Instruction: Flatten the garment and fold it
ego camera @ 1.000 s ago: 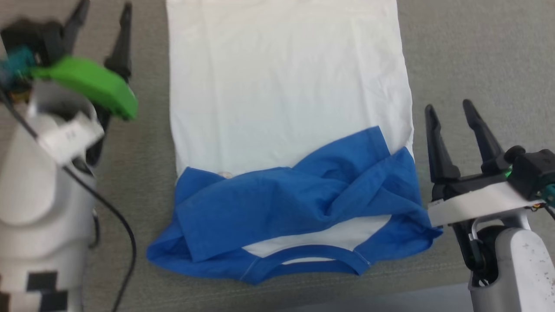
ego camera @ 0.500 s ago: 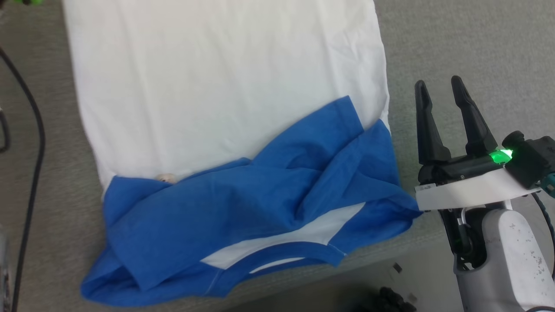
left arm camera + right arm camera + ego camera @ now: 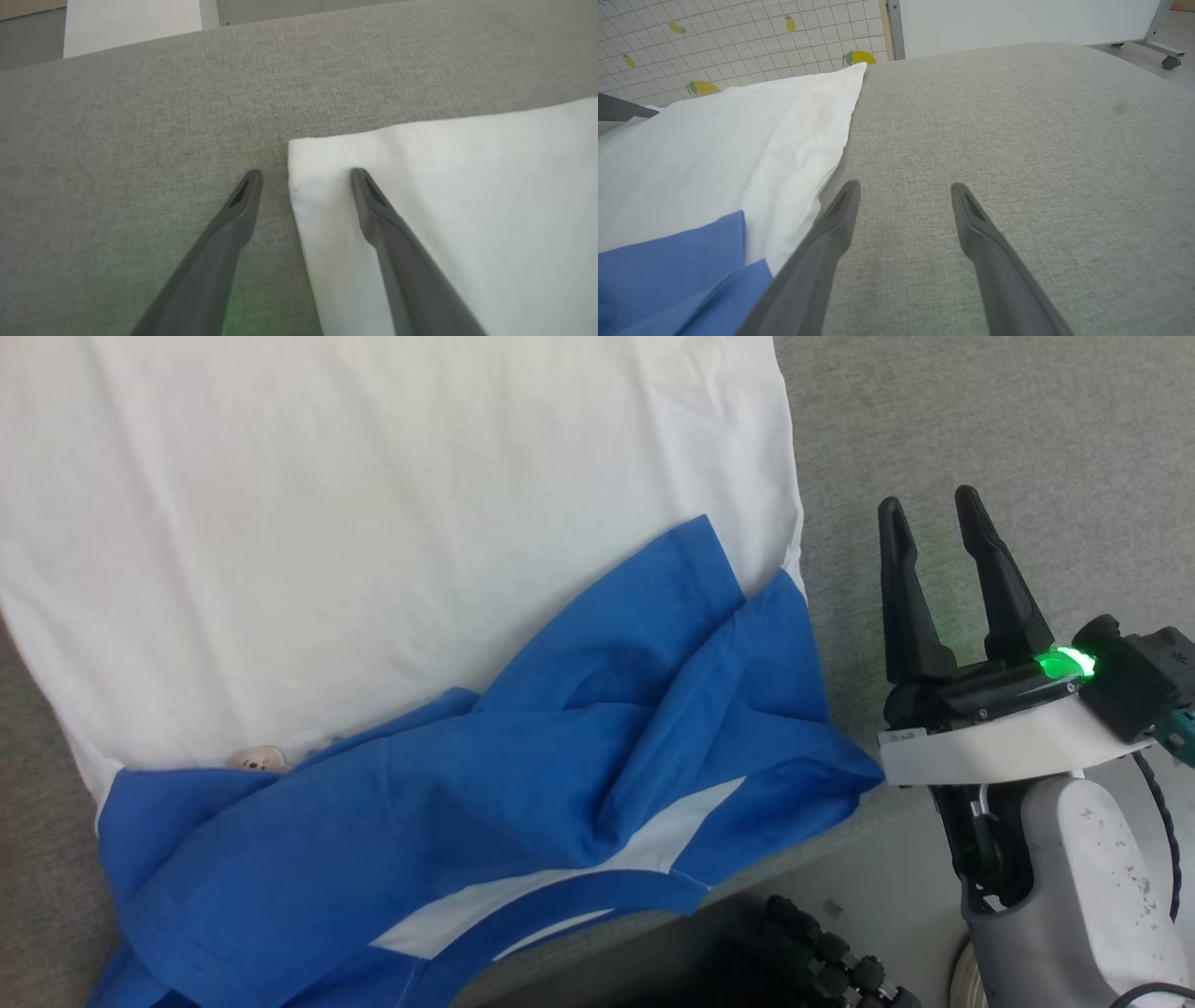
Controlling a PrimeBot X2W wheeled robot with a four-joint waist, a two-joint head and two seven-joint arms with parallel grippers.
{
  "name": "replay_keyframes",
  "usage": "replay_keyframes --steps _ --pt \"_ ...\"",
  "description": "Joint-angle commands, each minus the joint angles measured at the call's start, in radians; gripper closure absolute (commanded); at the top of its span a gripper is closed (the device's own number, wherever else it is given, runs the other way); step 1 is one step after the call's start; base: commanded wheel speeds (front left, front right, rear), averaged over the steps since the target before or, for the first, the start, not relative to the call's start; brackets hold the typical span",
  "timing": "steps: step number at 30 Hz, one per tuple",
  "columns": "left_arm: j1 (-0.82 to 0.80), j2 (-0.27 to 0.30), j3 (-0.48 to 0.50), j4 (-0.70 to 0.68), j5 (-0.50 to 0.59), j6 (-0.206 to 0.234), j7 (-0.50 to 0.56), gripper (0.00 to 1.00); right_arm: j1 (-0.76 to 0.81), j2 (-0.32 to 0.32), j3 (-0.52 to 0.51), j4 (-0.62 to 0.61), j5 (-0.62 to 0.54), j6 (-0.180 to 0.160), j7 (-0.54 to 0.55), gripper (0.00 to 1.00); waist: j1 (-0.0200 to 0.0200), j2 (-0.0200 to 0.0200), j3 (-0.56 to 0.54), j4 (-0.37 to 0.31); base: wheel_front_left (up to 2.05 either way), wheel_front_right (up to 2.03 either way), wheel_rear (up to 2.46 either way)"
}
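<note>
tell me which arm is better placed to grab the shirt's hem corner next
Left, likely. The left gripper is open, its jaws straddling the garment at its white corner edge. The right gripper, also open, sits over the bare grey surface beside the blue sleeve, no cloth between its jaws.

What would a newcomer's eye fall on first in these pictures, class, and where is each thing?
The bright blue sleeves, folded across the near end of the white garment, stand out most on the grey surface. Next is the right gripper, open beside the garment's right edge, with a green light glowing at its base. In the left wrist view, the open left gripper straddles a white corner of the garment.
</note>
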Motion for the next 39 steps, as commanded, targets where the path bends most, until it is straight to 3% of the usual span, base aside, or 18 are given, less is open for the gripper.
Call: replay_keyframes --steps 1,2,3,4,11,17,23,30,39 --pt "0.029 0.017 -0.007 0.025 0.018 0.017 0.036 0.00 -0.019 0.002 0.005 0.000 0.006 -0.002 -0.008 0.00 0.0000 0.0000 0.006 -0.006 0.00 0.00 0.00" --pt "0.031 0.018 -0.008 0.019 0.018 0.023 0.044 0.14 -0.021 0.002 0.007 -0.001 0.004 -0.002 -0.007 0.00 0.0000 0.0000 0.006 -0.006 0.00 0.00 0.00" --pt "0.032 0.022 -0.010 0.011 0.022 0.027 0.051 0.61 -0.023 0.002 0.009 -0.004 0.000 -0.002 -0.005 0.00 0.0000 0.0000 0.007 -0.005 0.00 0.00 0.00" --pt "0.032 0.027 -0.014 0.000 0.029 0.029 0.052 1.00 -0.028 0.002 0.009 -0.007 -0.006 -0.002 -0.001 0.00 0.0000 0.0000 0.007 -0.005 0.00 0.00 0.00" --pt "0.016 0.039 -0.041 -0.047 0.067 0.025 -0.016 1.00 -0.139 0.002 0.020 -0.029 -0.060 -0.002 0.079 0.00 0.0000 0.0000 0.011 0.004 0.00 0.00 0.00" --pt "-0.006 0.020 -0.063 -0.040 0.068 0.004 -0.067 1.00 -0.413 0.002 0.012 0.046 -0.079 -0.002 0.249 0.00 0.0000 0.0000 0.026 0.032 0.00 0.00 0.00" --pt "-0.026 -0.031 -0.093 -0.021 0.049 -0.023 -0.110 1.00 -0.735 0.002 -0.050 0.316 -0.045 -0.002 0.407 0.00 0.0000 0.0000 0.036 0.095 0.00 0.00 0.00" --pt "-0.057 -0.102 -0.136 0.001 0.030 -0.060 -0.166 1.00 -0.988 0.002 -0.144 0.627 -0.186 -0.002 0.581 0.00 0.0000 0.0000 0.052 0.192 0.00 0.00 0.00" --pt "-0.087 -0.154 -0.168 0.014 0.013 -0.093 -0.223 1.00 -1.147 0.001 -0.337 0.795 -0.387 -0.002 0.785 0.00 0.0000 0.0000 0.083 0.271 0.00 0.00 0.00"
